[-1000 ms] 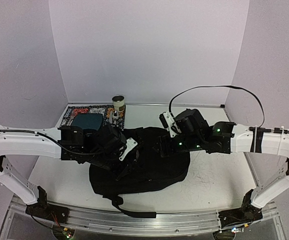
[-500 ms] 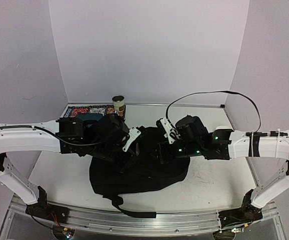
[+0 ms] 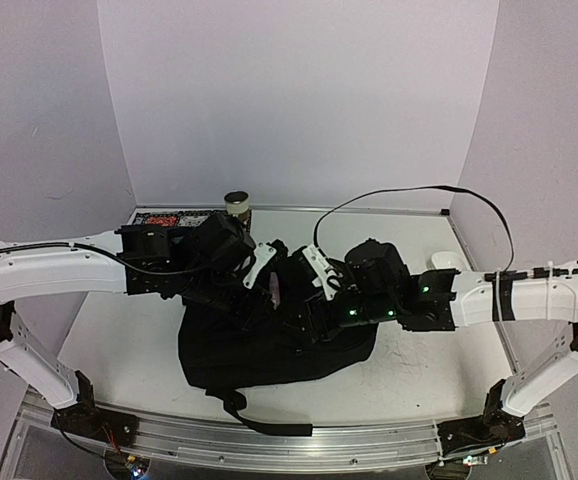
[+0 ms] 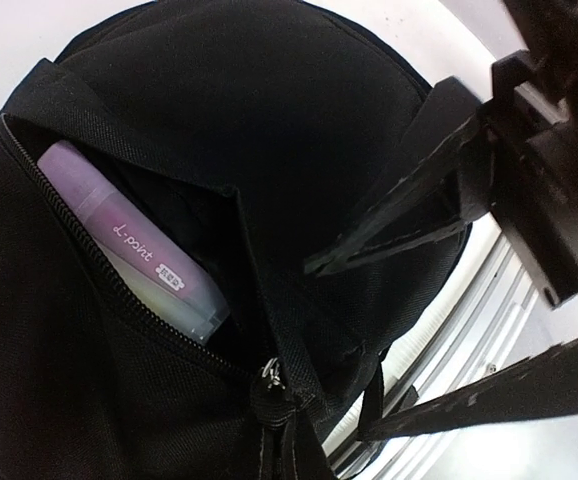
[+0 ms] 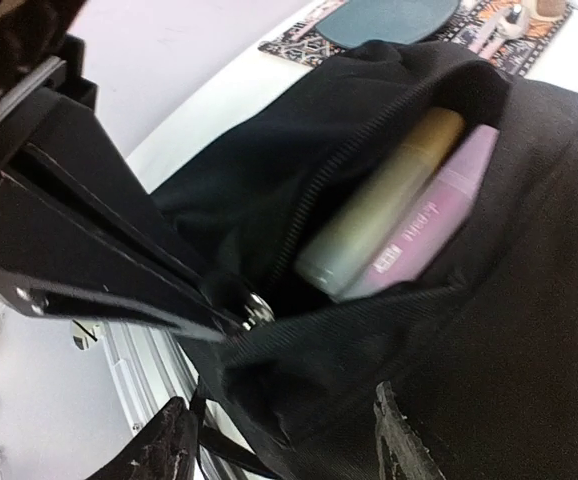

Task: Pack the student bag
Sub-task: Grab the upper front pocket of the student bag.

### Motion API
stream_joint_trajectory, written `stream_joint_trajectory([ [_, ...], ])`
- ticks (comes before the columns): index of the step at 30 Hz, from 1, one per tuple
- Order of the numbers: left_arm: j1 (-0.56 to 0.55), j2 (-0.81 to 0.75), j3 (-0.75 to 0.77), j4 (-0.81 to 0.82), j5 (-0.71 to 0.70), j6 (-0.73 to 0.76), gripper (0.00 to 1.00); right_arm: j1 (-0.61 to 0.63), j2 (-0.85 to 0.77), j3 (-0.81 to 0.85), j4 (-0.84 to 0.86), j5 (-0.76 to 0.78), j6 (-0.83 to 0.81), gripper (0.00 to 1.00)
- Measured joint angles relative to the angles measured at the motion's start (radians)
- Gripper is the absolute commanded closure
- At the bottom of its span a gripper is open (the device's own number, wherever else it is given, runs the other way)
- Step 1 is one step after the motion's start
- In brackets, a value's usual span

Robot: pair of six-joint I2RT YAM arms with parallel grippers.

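Observation:
The student bag (image 3: 279,350) is a floppy black backpack lying mid-table. Its zip pocket gapes, showing a purple pen box (image 4: 139,245) and an olive tube (image 5: 379,200) beside it. My left gripper (image 3: 261,290) reaches in from the left and is shut on the zipper pull (image 5: 256,310) at the end of the opening. My right gripper (image 5: 284,445) is open, with its two fingers (image 5: 399,440) astride the bag's fabric just below the pocket edge. In the left wrist view the zipper slider (image 4: 269,375) sits at the bottom, and the right gripper's black fingers (image 4: 409,215) spread over the bag's corner.
A patterned mat (image 3: 159,217) lies at the back left with a dark teal plate (image 5: 389,15) on it. A small can (image 3: 236,203) stands beside it. The right arm's black cable (image 3: 409,190) loops overhead. A metal rail (image 3: 269,440) runs along the near edge.
My left gripper has shut on the zipper pull and shifted right and up. The right arm has slid left over the bag. The pocket now gapes and shows the pink box.

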Motion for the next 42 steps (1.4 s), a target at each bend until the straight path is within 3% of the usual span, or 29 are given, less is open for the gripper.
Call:
stream_joint_trajectory([
  [5, 0.006, 0.000, 0.000, 0.015, 0.051, -0.025, 1.00, 0.007, 0.070, 0.000, 0.038, -0.004, -0.023, 0.45],
  [8, 0.007, 0.000, 0.000, 0.022, 0.075, -0.042, 1.00, 0.011, 0.106, 0.008, 0.056, -0.010, -0.043, 0.64],
  [12, 0.013, 0.000, 0.000, 0.028, 0.088, -0.062, 1.00, 0.023, 0.115, 0.011, 0.076, -0.024, -0.065, 0.97],
  [13, 0.016, 0.000, 0.000, 0.028, 0.089, -0.066, 1.00, 0.026, 0.115, 0.011, 0.080, -0.024, -0.068, 1.00],
  [28, 0.104, 0.009, 0.003, 0.036, 0.122, -0.077, 1.00, 0.049, 0.074, -0.003, 0.083, 0.059, -0.109, 1.00],
  [30, 0.117, 0.022, 0.014, 0.034, 0.140, -0.074, 1.00, 0.057, 0.073, -0.003, 0.082, 0.078, -0.114, 0.89],
  [32, 0.125, 0.033, 0.023, 0.033, 0.165, -0.070, 1.00, 0.063, 0.072, -0.003, 0.078, 0.097, -0.115, 0.86],
  [35, 0.143, 0.041, 0.027, 0.033, 0.212, -0.067, 1.00, 0.077, 0.062, -0.003, 0.065, 0.124, -0.106, 0.70],
  [42, 0.170, 0.044, 0.021, 0.055, 0.291, -0.080, 1.00, 0.106, 0.018, -0.037, 0.065, 0.165, -0.054, 0.57],
])
